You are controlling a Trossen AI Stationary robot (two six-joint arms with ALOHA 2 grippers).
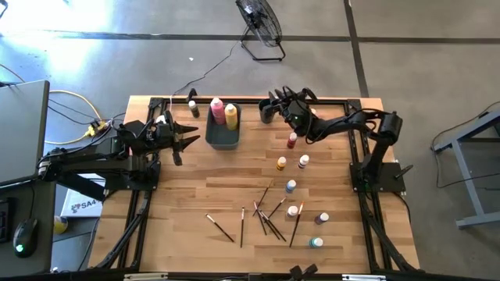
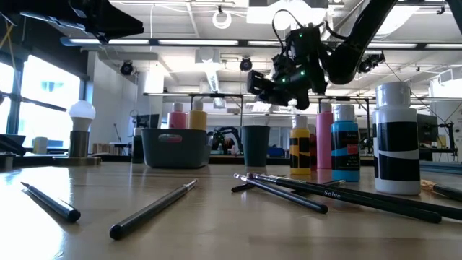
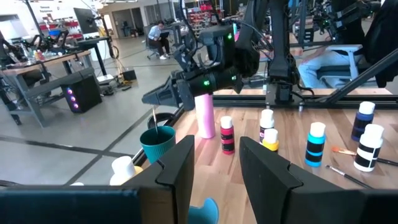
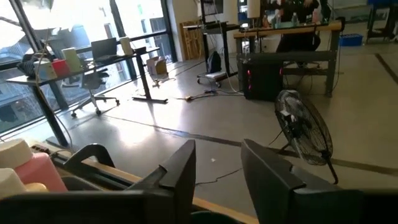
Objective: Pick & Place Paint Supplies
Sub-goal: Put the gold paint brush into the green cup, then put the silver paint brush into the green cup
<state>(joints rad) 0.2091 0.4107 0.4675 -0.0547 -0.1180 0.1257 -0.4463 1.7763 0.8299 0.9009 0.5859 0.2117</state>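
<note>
Three tall squeeze bottles [image 1: 216, 104] are counted, two pink and one yellow, one pink on the table and the others in the single grey bin [image 1: 222, 140]. Eight small white-capped paint bottles [image 1: 291, 186] are seen standing on the table [image 1: 172, 211]. About seven paintbrushes [image 1: 219, 227] are made out; where they cross in a cluster, the count cannot be fixed. One dark cup [image 1: 266, 113], one white knob [image 2: 81, 112] on a tan base and two arms [image 1: 86, 160] are also counted.

Overhead, table-level, two wrist views.
</note>
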